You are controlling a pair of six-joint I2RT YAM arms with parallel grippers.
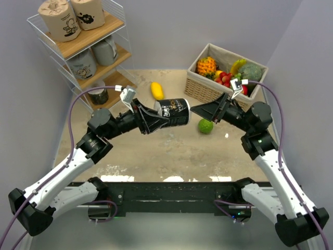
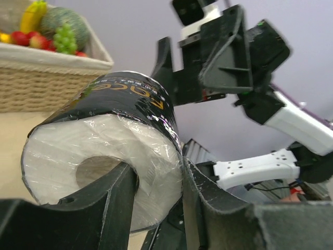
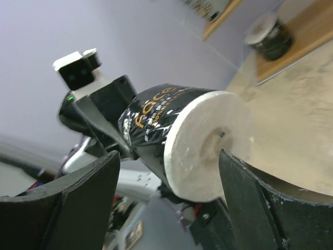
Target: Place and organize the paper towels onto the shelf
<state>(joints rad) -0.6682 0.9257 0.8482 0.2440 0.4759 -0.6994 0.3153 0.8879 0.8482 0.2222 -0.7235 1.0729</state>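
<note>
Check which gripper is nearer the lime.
Right. Right gripper is open high above the lime; left gripper is farther off, gripping the black-wrapped paper towel roll.

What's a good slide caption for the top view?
Left gripper holds a black-wrapped roll in mid-air, open right gripper at its other end, shelf at back left.

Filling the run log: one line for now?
phase: handover | left fingers: shut on black-wrapped roll, one in core | right fingers: open around roll's end | shelf: rolls on all tiers
</note>
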